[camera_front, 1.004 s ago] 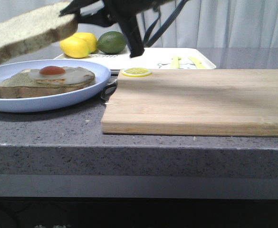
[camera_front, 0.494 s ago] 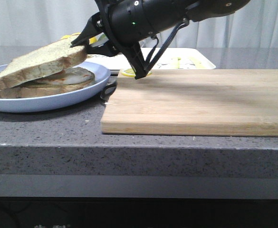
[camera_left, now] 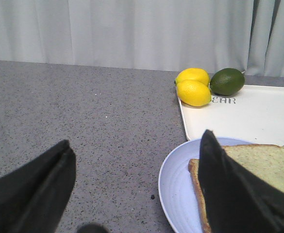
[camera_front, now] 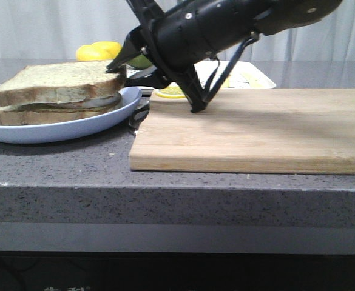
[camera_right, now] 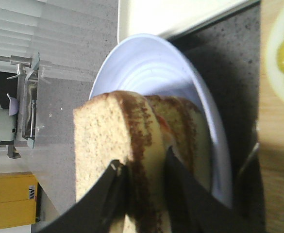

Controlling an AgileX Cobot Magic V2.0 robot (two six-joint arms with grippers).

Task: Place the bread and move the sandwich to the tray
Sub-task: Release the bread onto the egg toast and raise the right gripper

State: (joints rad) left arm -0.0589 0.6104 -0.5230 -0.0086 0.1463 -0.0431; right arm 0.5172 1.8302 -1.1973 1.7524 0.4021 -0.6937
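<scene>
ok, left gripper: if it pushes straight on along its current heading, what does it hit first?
Going by the wrist view, likely the blue plate rim with the sandwich on it, just ahead of one finger. The left gripper stands open and empty over bare counter. Depth is unclear.

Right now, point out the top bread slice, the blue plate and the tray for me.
top bread slice (camera_front: 59, 76), front view, on its upper face.
blue plate (camera_front: 56, 128), front view, on its near rim below the sandwich.
tray (camera_left: 248, 119), left wrist view, on its bare cream floor beside the lemons.
</scene>
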